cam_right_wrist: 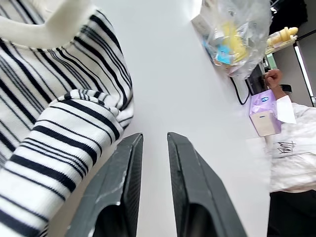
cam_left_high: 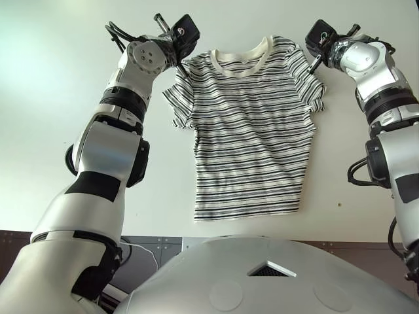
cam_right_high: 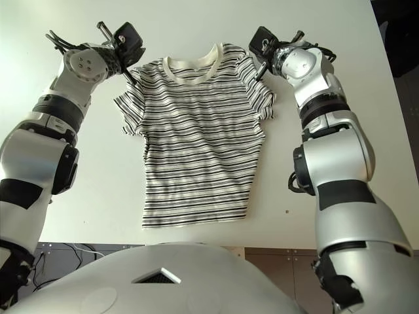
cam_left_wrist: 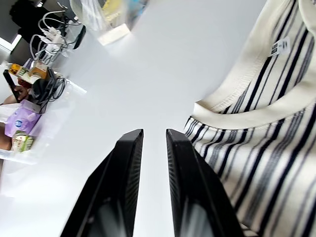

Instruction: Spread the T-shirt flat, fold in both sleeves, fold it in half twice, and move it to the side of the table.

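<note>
- Our left gripper [cam_left_wrist: 154, 134] hovers at one shoulder of the T-shirt [cam_left_high: 252, 131]. Its fingers are parted by a narrow gap with nothing between them, and striped cloth lies just beside one finger.
- Our right gripper [cam_right_wrist: 154, 136] is at the opposite shoulder, also barely parted and empty, with the rumpled sleeve [cam_right_wrist: 74, 113] right next to it.
- Between the two grippers the shirt lies spread on the white table [cam_left_high: 52, 78], hem toward us.

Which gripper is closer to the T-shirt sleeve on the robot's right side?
Right. The right gripper sits just beyond that sleeve, by the shoulder; the left gripper is across the T-shirt, at the opposite shoulder.
</note>
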